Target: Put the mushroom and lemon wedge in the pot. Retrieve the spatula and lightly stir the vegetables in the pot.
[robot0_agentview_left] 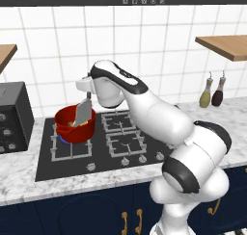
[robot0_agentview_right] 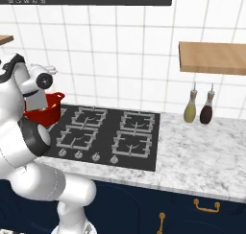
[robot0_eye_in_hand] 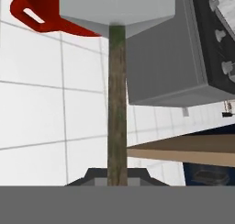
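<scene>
The red pot [robot0_agentview_left: 72, 128] stands on the hob's left burner, and its rim and a loop handle [robot0_eye_in_hand: 32, 12] show in the hand view. My gripper [robot0_agentview_left: 89, 90] hangs just above the pot, shut on the spatula's thin dark handle [robot0_eye_in_hand: 117, 108]. The light-grey blade [robot0_agentview_left: 84, 111] points down into the pot, tilted against the near rim. Small tan and yellow bits [robot0_agentview_left: 83, 124] show inside the pot beside the blade, too small to tell apart. In the right base view my arm covers the left part of the pot [robot0_agentview_right: 48, 112].
A black hob [robot0_agentview_left: 123, 140] with several burners lies in the marble counter. A dark oven box [robot0_agentview_left: 12, 116] stands left of the pot. Two bottles [robot0_agentview_left: 211, 93] stand at the back right under a wooden shelf [robot0_agentview_left: 224, 46]. The tiled wall runs behind.
</scene>
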